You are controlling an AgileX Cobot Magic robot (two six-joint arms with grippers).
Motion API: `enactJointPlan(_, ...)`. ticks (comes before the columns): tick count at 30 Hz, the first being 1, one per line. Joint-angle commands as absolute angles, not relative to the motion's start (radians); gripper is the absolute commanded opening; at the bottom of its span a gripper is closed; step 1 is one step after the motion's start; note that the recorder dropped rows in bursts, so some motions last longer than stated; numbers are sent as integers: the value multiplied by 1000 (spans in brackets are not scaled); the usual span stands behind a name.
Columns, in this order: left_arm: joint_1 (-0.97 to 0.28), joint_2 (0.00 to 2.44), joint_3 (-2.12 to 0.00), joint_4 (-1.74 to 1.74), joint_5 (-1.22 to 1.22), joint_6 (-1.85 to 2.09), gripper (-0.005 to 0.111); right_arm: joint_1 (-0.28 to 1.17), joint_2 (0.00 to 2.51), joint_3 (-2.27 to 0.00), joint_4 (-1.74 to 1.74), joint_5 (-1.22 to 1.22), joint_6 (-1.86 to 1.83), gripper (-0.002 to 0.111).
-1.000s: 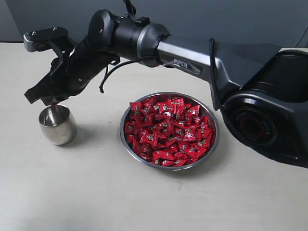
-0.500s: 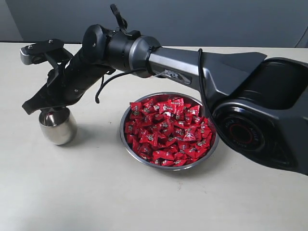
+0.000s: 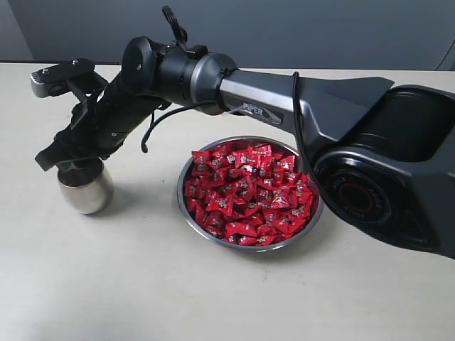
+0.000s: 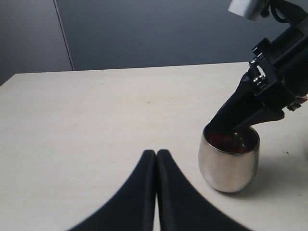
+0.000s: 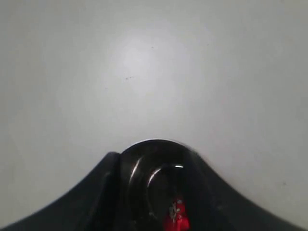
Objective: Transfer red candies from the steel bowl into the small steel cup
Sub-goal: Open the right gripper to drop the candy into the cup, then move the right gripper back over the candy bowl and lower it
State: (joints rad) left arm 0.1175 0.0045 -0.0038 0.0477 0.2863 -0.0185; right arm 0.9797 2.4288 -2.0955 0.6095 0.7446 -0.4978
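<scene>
The small steel cup [image 3: 85, 187] stands on the table to the left of the steel bowl [image 3: 313, 213], which is heaped with red candies [image 3: 247, 192]. My right gripper [image 3: 70, 162] reaches across and hangs just over the cup's mouth. In the right wrist view its jaws [image 5: 152, 160] stand open on either side of the cup's rim [image 5: 154, 141], and one red candy [image 5: 175, 219] lies loose in the cup below them. The left wrist view shows the cup [image 4: 228, 163] with red inside and the right gripper [image 4: 240, 126] above it. My left gripper [image 4: 156, 155] is shut and empty, a little apart from the cup.
The right arm's dark joint [image 3: 398, 163] fills the right side of the exterior view, partly over the bowl's edge. Pale tabletop [image 3: 142, 284] stretches in front of the cup and bowl. A grey wall [image 4: 154, 33] stands behind the table's far edge.
The right gripper has sunk onto the cup's mouth and its jaws have parted. The candy it carried now lies in the cup. The left gripper has not moved.
</scene>
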Motion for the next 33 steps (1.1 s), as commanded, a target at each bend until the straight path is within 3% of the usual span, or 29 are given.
enactJointPlan(1, 118, 0, 0, 45, 285, -20, 0, 978, 2423, -2102, 603, 748, -495, 42)
enactJointPlan(11, 118, 0, 0, 45, 285, -20, 0, 978, 2398, -2102, 560, 778, -495, 40)
enactJointPlan(13, 118, 0, 0, 45, 285, -20, 0, 978, 2383, -2102, 532, 781, -495, 31)
enactJointPlan(17, 118, 0, 0, 45, 285, -20, 0, 978, 2340, -2102, 452, 800, -495, -1)
enactJointPlan(25, 118, 0, 0, 45, 285, -20, 0, 974, 2257, -2102, 201, 853, -378, -1)
enactJointPlan(33, 118, 0, 0, 45, 285, -20, 0, 876, 2198, -2099, 215, 932, -291, -1)
